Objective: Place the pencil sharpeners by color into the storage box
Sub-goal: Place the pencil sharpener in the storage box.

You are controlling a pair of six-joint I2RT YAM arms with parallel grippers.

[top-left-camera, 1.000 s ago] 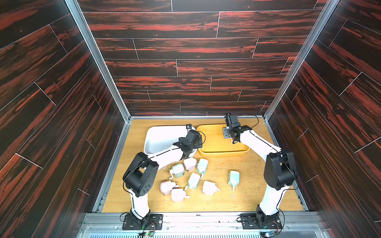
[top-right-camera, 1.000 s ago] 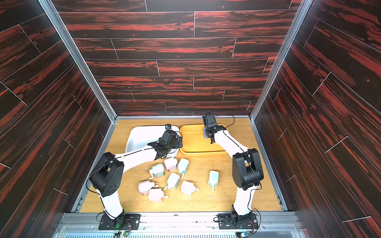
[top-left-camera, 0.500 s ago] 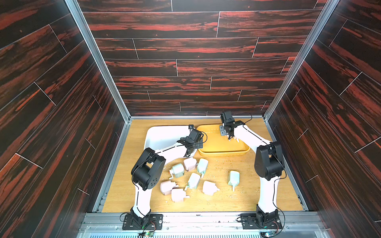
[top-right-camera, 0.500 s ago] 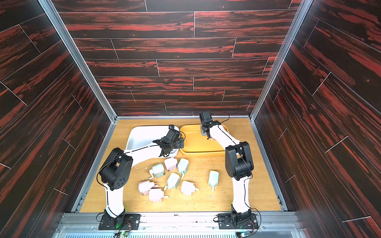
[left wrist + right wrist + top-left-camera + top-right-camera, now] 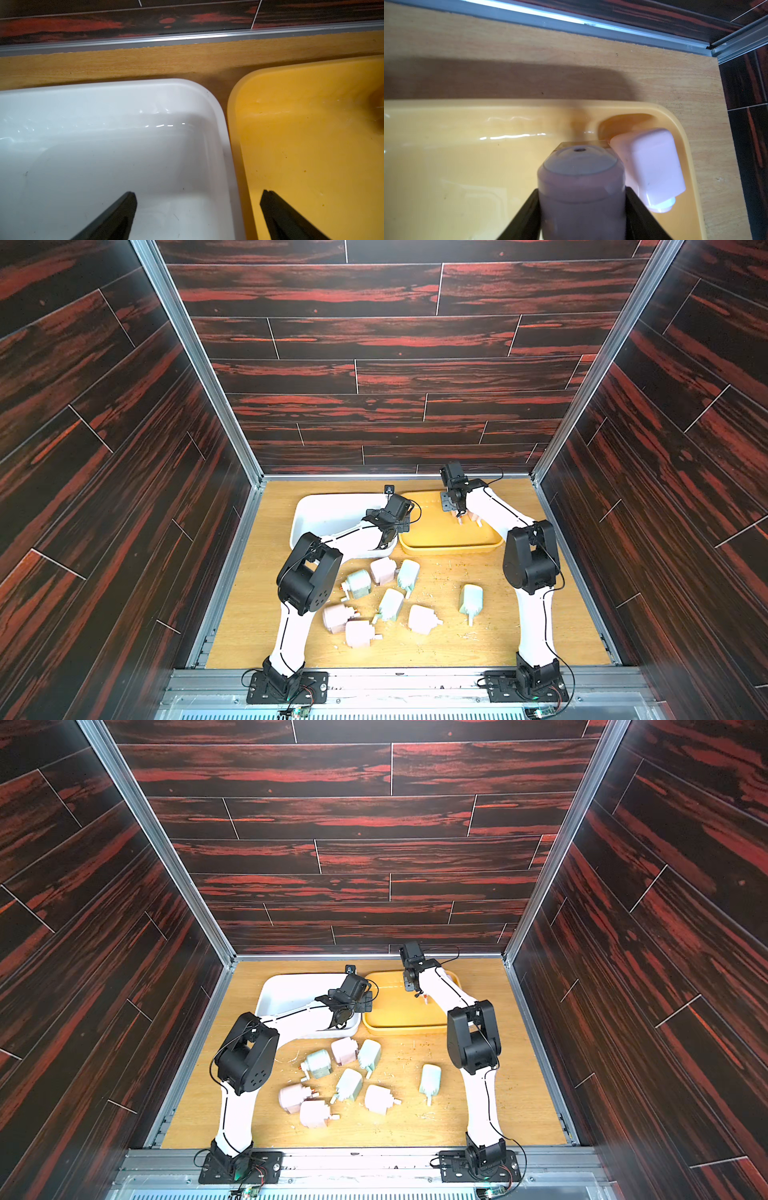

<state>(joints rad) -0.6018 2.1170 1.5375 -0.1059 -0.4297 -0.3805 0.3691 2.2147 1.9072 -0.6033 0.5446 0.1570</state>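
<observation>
1. The right claw [image 5: 581, 207] grips a pink sharpener [image 5: 581, 182] between its black fingers [image 5: 527, 214], above the yellow tray [image 5: 446, 166]; a second pink sharpener [image 5: 652, 162] lies in that tray's corner just beside it.
2. The left claw [image 5: 197, 216] is spread wide and holds nothing, straddling the wall of the white bin [image 5: 216, 108] and the yellow tray's edge.
3. Eight more sharpeners, four pink [image 5: 422, 619] and four mint [image 5: 471, 599], lie scattered on the wooden surface [image 5: 490, 639] in front of the two containers.
</observation>
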